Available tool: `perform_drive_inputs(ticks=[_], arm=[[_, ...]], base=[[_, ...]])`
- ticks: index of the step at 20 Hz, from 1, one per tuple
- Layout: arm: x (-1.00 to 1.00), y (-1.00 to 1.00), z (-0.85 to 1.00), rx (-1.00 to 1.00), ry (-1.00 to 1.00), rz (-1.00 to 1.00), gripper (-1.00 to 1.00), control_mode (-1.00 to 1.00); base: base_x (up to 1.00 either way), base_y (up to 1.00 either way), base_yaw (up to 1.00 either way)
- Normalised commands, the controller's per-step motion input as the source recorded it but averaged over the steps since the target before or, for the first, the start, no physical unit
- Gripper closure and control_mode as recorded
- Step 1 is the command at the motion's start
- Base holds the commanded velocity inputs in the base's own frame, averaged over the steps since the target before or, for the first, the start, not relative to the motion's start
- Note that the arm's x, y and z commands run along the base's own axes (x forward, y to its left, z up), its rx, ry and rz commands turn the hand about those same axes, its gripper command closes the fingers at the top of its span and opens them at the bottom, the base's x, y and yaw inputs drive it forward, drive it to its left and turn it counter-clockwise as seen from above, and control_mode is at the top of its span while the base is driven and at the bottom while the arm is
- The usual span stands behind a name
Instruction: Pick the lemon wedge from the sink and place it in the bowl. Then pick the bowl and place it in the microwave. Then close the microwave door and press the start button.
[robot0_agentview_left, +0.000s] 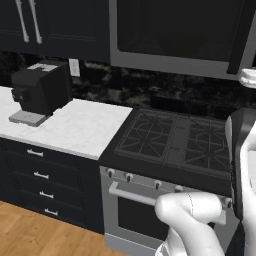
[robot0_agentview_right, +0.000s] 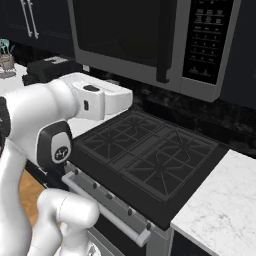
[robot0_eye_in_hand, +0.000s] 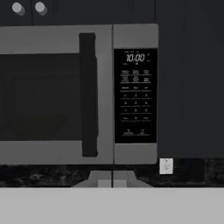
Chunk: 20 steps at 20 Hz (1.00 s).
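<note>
The arm (robot0_agentview_right: 60, 125) rises nearest, its hand reaching level over the front of the stove (robot0_agentview_right: 150, 160). The gripper (robot0_eye_in_hand: 113, 179) has its fingers pressed together on nothing, pointing at the microwave (robot0_agentview_right: 150, 45). Below it the burner grates lie bare, with oven knobs (robot0_agentview_left: 129, 177) and a bar handle (robot0_agentview_right: 107, 212) along the front edge. White counter (robot0_agentview_left: 75, 127) flanks the stove on both sides; a coffee machine (robot0_agentview_left: 41, 90) stands on the left stretch. Farther back, above the stove, the microwave door (robot0_eye_in_hand: 43, 94) is closed, its dark handle (robot0_eye_in_hand: 89, 94) beside the control strip (robot0_eye_in_hand: 135, 96).
</note>
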Motion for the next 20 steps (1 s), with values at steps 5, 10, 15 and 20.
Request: perform_drive_inputs(ticks=[5,10,15,20], arm=[[-0.04,-0.64,-0.08,0.00,0.00,-0.02,1.00,-1.00],[0.24,-0.28,-0.31,0.00,-0.01,0.00,1.00,-1.00],[0.62,-0.09,-0.26,0.00,-0.02,0.00,1.00,-1.00],[0.56,-0.22,0.00,0.01,0.00,0.00,1.00,-1.00]], base=[[0.00,0.00,0.00],[0.00,0.00,0.00],[0.00,0.00,0.00],[0.00,0.00,0.00]])
